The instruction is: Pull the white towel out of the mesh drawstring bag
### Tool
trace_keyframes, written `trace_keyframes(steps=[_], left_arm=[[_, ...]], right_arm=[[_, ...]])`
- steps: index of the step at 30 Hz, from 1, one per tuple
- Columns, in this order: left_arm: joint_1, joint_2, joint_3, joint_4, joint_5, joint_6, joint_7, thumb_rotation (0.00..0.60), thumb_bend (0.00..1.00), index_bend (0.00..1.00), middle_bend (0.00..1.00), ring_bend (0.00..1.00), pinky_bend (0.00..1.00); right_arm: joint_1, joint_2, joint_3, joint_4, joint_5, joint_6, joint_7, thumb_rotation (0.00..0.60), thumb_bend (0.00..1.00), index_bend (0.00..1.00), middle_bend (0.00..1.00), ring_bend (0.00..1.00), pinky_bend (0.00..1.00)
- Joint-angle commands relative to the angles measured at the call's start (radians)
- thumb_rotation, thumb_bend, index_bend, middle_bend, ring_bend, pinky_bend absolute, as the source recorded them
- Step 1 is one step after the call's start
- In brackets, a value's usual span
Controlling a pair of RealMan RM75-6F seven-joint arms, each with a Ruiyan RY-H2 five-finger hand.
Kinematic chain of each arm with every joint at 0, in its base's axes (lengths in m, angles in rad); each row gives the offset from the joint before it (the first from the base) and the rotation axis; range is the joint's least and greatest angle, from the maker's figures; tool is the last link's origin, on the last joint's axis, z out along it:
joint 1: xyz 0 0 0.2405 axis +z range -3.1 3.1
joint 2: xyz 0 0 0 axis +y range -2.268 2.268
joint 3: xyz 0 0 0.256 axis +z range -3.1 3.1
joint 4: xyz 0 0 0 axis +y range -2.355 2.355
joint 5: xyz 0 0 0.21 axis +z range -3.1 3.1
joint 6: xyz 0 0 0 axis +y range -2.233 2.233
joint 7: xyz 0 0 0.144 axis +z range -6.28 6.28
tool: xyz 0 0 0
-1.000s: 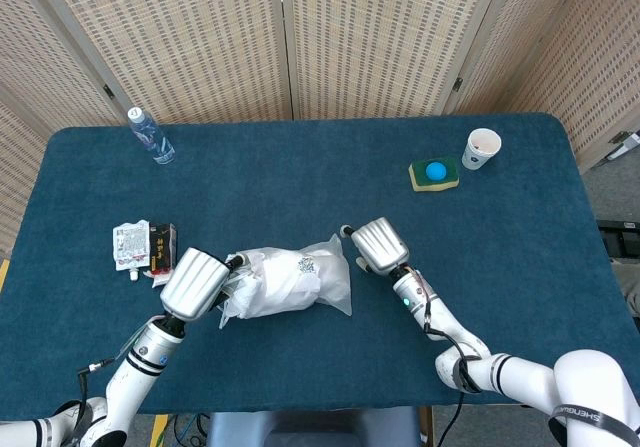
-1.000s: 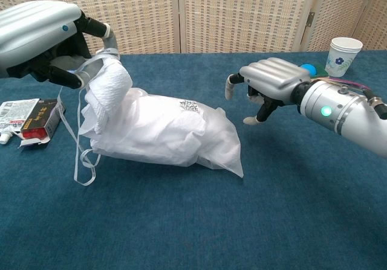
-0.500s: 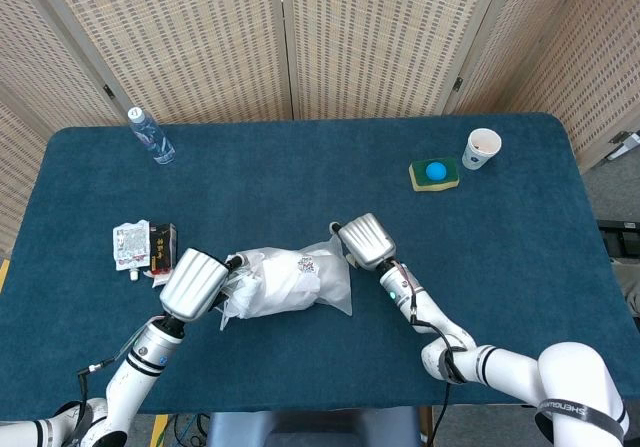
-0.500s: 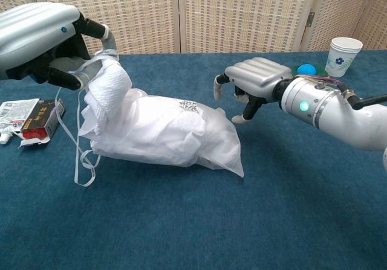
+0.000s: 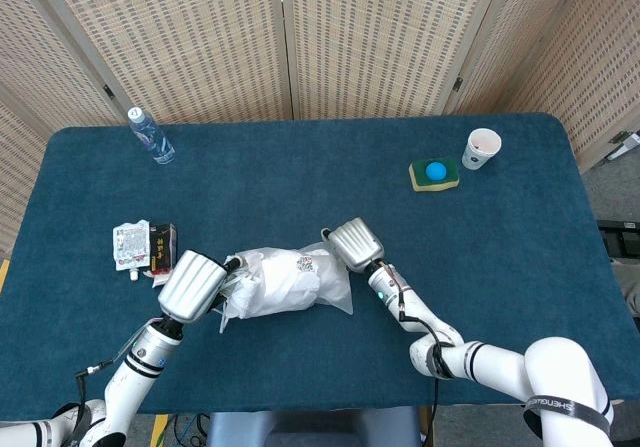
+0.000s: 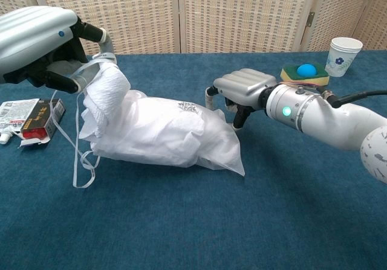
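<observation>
The white mesh drawstring bag (image 5: 290,279) lies on its side near the table's front, bulging with the white towel. A crumpled end of the towel (image 6: 107,89) sticks up at the bag's (image 6: 175,131) mouth. My left hand (image 5: 195,282) grips the towel's end there, raised off the cloth in the chest view (image 6: 39,40), and the drawstring (image 6: 77,161) hangs from it in a loop. My right hand (image 5: 352,244) hovers over the bag's closed end with fingers bent downward and apart, the fingertips (image 6: 237,120) at the bag's edge, nothing held.
Two flat packets (image 5: 131,244) and a black-red box (image 5: 161,247) lie left of my left hand. A water bottle (image 5: 151,136) lies at the back left. A sponge with a blue ball (image 5: 433,174) and a paper cup (image 5: 481,148) stand at the back right.
My right hand has moved left from open table to the bag's closed end. The left hand has stayed in place and kept hold of the towel's end.
</observation>
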Motion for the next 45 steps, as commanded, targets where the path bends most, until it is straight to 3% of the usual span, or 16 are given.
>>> trace_keyframes(steps=[1, 5, 10, 20, 45], left_arm=[[0.002, -0.001, 0.001, 0.002, 0.000, 0.001, -0.001, 0.600, 0.58, 0.74, 1.00, 0.97, 1.00], [0.004, -0.003, 0.002, 0.006, 0.002, 0.002, -0.004, 0.600, 0.58, 0.74, 1.00, 0.97, 1.00], [0.006, -0.005, 0.004, 0.012, 0.005, 0.003, -0.003, 0.600, 0.58, 0.74, 1.00, 0.97, 1.00], [0.015, -0.005, 0.005, 0.026, 0.001, 0.007, -0.006, 0.600, 0.58, 0.74, 1.00, 0.97, 1.00], [0.042, 0.013, -0.038, 0.102, -0.101, 0.016, -0.040, 0.600, 0.58, 0.74, 1.00, 0.97, 1.00]], right_arm=[[0.009, -0.005, -0.002, 0.000, 0.036, -0.020, -0.029, 0.600, 0.30, 0.37, 1.00, 0.99, 0.99], [0.015, -0.008, -0.005, -0.002, 0.074, -0.032, -0.058, 0.600, 0.34, 0.38, 1.00, 0.99, 0.99], [0.018, -0.006, -0.008, -0.010, 0.105, -0.028, -0.078, 0.600, 0.41, 0.51, 1.00, 0.99, 0.99], [0.002, 0.025, -0.014, -0.044, 0.110, 0.019, -0.069, 0.600, 0.47, 0.66, 1.00, 0.99, 0.99], [-0.127, 0.219, -0.076, -0.153, 0.140, 0.111, -0.029, 0.600, 0.47, 0.67, 1.00, 0.99, 0.99]])
